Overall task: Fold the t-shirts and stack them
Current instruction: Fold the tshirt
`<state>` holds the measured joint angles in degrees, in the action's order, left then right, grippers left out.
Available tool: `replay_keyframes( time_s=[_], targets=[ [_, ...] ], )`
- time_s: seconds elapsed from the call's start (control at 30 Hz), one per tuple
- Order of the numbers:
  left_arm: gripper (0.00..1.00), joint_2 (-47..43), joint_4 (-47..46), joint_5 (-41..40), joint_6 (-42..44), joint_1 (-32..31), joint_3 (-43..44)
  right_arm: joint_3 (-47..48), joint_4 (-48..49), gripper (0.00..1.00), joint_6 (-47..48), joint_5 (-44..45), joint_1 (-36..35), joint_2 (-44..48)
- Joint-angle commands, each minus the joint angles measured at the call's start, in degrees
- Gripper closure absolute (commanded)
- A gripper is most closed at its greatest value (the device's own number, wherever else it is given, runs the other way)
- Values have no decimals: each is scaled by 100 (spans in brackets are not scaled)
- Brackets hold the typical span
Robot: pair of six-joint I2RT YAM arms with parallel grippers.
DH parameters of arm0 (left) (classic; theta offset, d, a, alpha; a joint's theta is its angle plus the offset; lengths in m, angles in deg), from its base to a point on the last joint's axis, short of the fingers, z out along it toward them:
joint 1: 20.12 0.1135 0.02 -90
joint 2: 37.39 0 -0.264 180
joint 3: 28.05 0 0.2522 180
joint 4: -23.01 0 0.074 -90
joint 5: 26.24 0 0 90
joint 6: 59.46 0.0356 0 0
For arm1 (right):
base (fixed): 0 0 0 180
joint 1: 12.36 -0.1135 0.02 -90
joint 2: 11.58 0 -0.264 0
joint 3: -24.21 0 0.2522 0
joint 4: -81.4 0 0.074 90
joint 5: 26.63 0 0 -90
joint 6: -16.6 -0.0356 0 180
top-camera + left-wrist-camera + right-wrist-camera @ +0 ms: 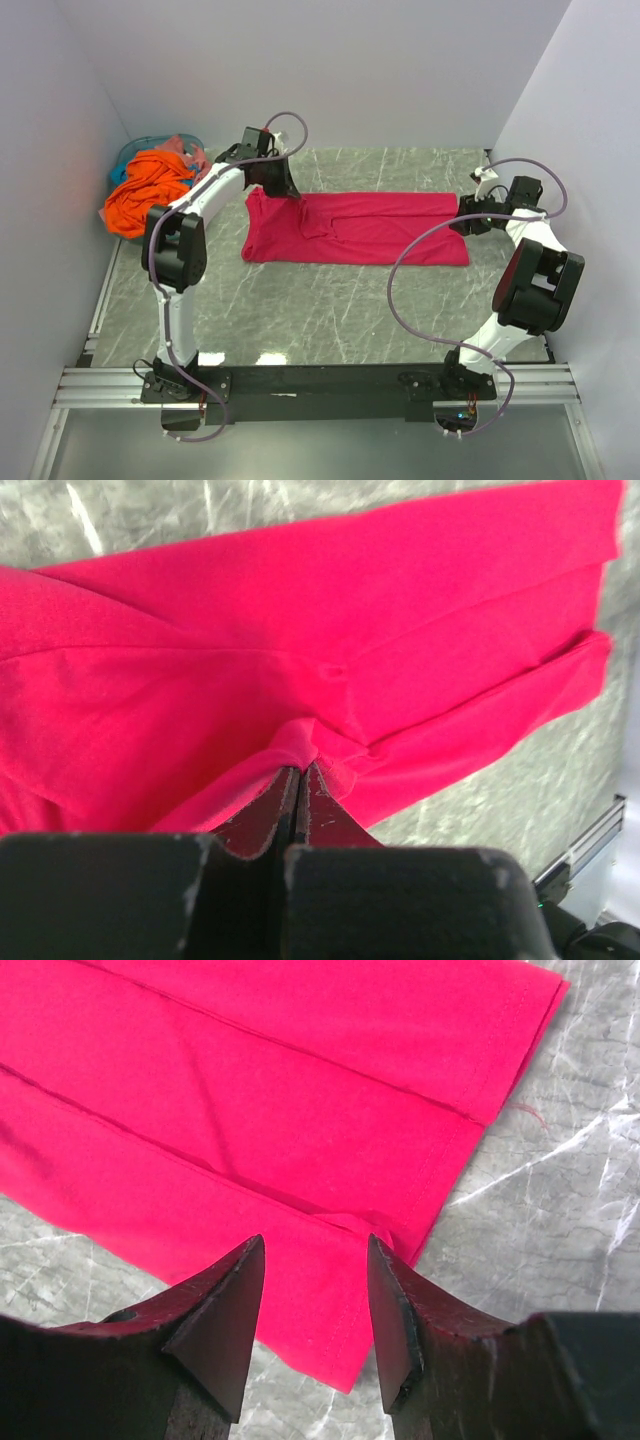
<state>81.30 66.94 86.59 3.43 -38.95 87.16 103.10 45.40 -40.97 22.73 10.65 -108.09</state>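
left end effector (298, 772): pinching crimson-pink t-shirt (390, 232) fold | right end effector (315, 1255): jaws apart, seemingly above hem

One crimson shirt (380, 232), one orange shirt (145, 190), one salmon shirt (186, 147), one basket (128, 153), left hand (290, 192), right hand (462, 224)

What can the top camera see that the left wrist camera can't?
Only the top camera shows the orange t-shirt spilling from the teal basket, and the right pincer. Only the left wrist camera shows, up close, the left pincer shut, pinching a pucker of cloth. Both show the crimson-pink t-shirt lying on the marble table.
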Motion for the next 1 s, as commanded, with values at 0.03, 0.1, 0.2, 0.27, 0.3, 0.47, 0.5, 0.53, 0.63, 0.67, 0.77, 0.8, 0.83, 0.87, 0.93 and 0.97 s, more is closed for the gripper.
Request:
replay_keyframes(
  time_s=[0.03, 0.1, 0.2, 0.27, 0.3, 0.47, 0.5, 0.53, 0.63, 0.67, 0.77, 0.8, 0.83, 0.87, 0.93, 0.97],
  targets=[
    [99, 233, 287, 169, 356, 20, 419, -96, 44, 47, 36, -190, -33, 220],
    [99, 347, 305, 152, 356, 20, 516, -114, 36, 47, 45, -216, -33, 220],
    [100, 488, 296, 99, 303, 28, 622, -131, 18, 47, 71, -225, -33, 246],
    [100, 610, 296, 46, 259, 63, 727, -140, 9, 47, 80, -251, -42, 273],
    [99, 655, 296, 46, 242, 64, 771, -140, 0, 47, 88, -269, -42, 290],
    [99, 1014, 340, 37, 171, 151, 1131, -158, -35, 47, 115, -295, -77, 352],
    [99, 1050, 314, 37, 163, 169, 1166, -166, -44, 47, 115, -304, -77, 361],
    [99, 1077, 279, 63, 110, 213, 1193, -175, -44, 47, 124, -304, -86, 370],
    [99, 1217, 200, 134, 57, 266, 1289, -219, -52, 46, 159, -260, -147, 431],
    [93, 1287, 156, 134, 5, 292, 1290, -254, -9, 46, 168, -138, -225, 475],
    [66, 1437, -19, 310, -162, 380, 1281, -369, 9, 46, 238, -32, -410, 633],
    [59, 1463, -81, 353, -206, 397, 1281, -377, -8, 46, 273, -23, -454, 677],
    [54, 1490, -117, 397, -241, 432, 1359, -404, -26, 46, 291, -14, -516, 756],
    [53, 1525, -143, 354, -268, 450, 1447, -421, -70, 46, 317, -14, -586, 809],
    [51, 1490, -187, 249, -303, 512, 1728, -500, -88, 46, 431, 47, -867, 984],
    [51, 1333, -266, 153, -303, 538, 1773, -518, -122, 46, 475, 56, -981, 1046]
  ],
)
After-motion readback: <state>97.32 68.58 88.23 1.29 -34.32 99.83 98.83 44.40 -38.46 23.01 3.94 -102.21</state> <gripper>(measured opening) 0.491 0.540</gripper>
